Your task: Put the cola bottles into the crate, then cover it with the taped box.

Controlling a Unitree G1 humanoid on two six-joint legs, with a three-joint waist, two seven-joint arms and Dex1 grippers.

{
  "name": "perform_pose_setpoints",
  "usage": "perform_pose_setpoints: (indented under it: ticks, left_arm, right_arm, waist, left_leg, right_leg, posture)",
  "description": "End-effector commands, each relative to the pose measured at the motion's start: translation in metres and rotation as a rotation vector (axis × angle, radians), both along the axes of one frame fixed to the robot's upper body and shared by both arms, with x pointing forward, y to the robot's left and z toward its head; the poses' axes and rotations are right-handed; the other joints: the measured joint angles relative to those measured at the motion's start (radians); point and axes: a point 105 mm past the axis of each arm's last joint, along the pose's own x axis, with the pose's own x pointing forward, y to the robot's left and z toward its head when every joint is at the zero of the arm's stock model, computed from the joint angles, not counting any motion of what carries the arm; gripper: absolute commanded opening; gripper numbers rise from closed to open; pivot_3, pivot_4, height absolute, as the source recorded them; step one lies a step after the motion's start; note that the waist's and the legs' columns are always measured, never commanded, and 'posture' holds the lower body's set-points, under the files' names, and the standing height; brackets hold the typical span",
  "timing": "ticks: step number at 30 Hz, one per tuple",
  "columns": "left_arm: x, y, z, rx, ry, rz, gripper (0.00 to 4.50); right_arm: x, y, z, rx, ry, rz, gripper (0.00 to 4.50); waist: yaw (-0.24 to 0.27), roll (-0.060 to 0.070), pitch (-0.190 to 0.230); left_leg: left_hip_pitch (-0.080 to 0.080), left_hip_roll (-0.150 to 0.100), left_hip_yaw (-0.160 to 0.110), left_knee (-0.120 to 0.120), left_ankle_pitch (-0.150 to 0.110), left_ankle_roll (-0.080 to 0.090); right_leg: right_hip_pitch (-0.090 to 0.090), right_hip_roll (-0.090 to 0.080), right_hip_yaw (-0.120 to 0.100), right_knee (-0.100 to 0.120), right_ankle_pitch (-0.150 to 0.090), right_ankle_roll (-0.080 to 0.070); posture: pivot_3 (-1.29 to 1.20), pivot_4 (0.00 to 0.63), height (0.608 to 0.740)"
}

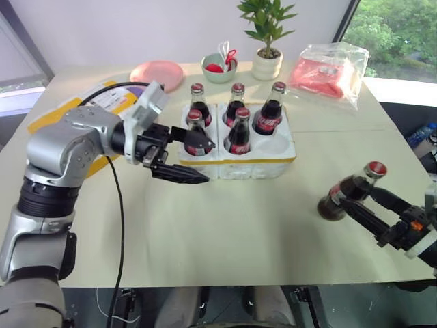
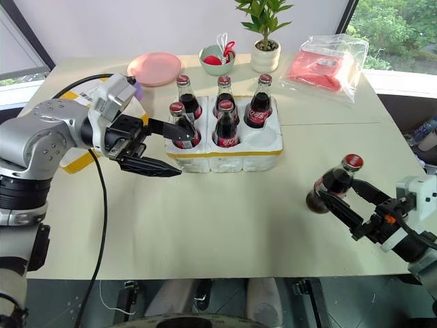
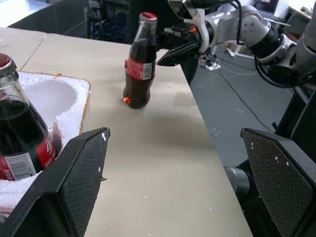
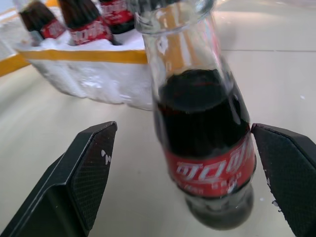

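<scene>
The crate [image 1: 273, 164] sat in the upper middle of the left eye view, on the table [image 1: 225, 232], with five cola bottles [image 1: 238, 133] standing in its wells and the front right well bare. The sixth, loose cola bottle [image 1: 347, 195] stood upright on the table at the right of the frame, well apart from the crate.

The right gripper [image 1: 362, 201] reached in from the lower right edge with its jaws spread wide, one finger on either side of that bottle's lower body. In the right wrist view the bottle [image 4: 207, 143] stood between the two fingers with a clear gap on the left side only (the right pad was right up against the glass).

The left gripper [image 1: 192, 158] hung at the left centre, jaws wide and holding nothing, its tips just at the crate's front left corner, beside the nearest racked bottle [image 1: 196, 134].

The taped box [image 1: 65, 113] lay at the upper left, partly hidden behind the left arm.
</scene>
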Motion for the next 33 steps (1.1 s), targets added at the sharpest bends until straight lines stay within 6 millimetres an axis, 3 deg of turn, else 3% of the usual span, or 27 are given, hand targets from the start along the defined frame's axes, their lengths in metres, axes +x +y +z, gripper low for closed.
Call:
perform_pose_setpoints:
  ticks: [1, 14, 19, 20, 25, 29, 33]
  left_arm:
    - [-0.004, 0.000, 0.017, -0.030, -0.056, -0.008, 4.45]
    - [-0.007, 0.000, 0.017, -0.030, -0.059, 0.008, 4.45]
    - [-0.006, 0.000, 0.016, -0.035, -0.059, 0.018, 4.50]
    - [-0.006, 0.000, 0.016, -0.037, -0.060, 0.020, 4.50]
    - [-0.005, 0.001, 0.013, -0.041, -0.062, 0.037, 4.50]
    - [-0.004, 0.005, 0.011, -0.052, -0.066, 0.082, 4.50]
    - [-0.003, 0.011, 0.009, -0.055, -0.077, 0.143, 4.50]
  right_arm:
    - [0.005, -0.003, 0.001, -0.030, -0.024, -0.012, 4.50]
    - [0.027, -0.009, -0.015, -0.021, -0.011, -0.053, 4.50]
    - [0.029, -0.005, -0.007, 0.009, -0.033, -0.021, 2.75]
    - [0.028, -0.004, -0.005, 0.010, -0.037, -0.011, 2.76]
    - [0.026, 0.009, 0.027, 0.071, -0.115, 0.090, 2.76]
    - [0.039, 0.041, 0.095, 0.172, -0.298, 0.257, 2.76]
    - [0.065, 0.066, 0.126, 0.208, -0.363, 0.333, 2.76]
  waist:
    - [0.000, 0.000, 0.000]
    - [0.000, 0.000, 0.000]
    - [0.001, 0.000, 0.000]
    - [0.000, 0.000, 0.000]
    - [-0.002, 0.001, 0.000]
    - [-0.017, 0.004, 0.003]
    - [-0.019, 0.001, 0.002]
  left_leg:
    - [0.000, 0.000, 0.000, 0.000, 0.000, 0.000]
    - [0.000, 0.000, 0.000, 0.000, 0.000, 0.000]
    - [0.000, 0.000, 0.000, 0.000, 0.000, 0.000]
    - [0.000, 0.000, 0.000, 0.000, 0.000, 0.000]
    - [0.000, 0.000, 0.000, 0.000, 0.000, 0.000]
    - [0.000, 0.000, 0.002, 0.000, 0.000, 0.000]
    - [0.000, 0.002, 0.000, 0.000, 0.000, 0.000]
  right_leg:
    - [0.000, 0.000, 0.000, 0.000, 0.000, 0.000]
    - [0.000, 0.001, 0.000, 0.000, 0.000, 0.000]
    - [0.000, 0.001, 0.000, 0.000, 0.000, 0.000]
    - [0.000, 0.001, 0.000, 0.000, 0.000, 0.000]
    - [0.000, 0.001, 0.000, 0.000, 0.000, 0.000]
    - [-0.001, 0.001, 0.001, 0.000, 0.001, -0.001]
    - [-0.001, 0.002, 0.000, 0.000, 0.001, -0.001]
  posture:
    - [0.00, 0.150, 0.740]
    - [0.00, 0.150, 0.740]
    - [0.00, 0.150, 0.740]
    - [0.00, 0.150, 0.740]
    - [0.00, 0.150, 0.740]
    - [0.00, 0.150, 0.740]
    - [0.00, 0.150, 0.740]
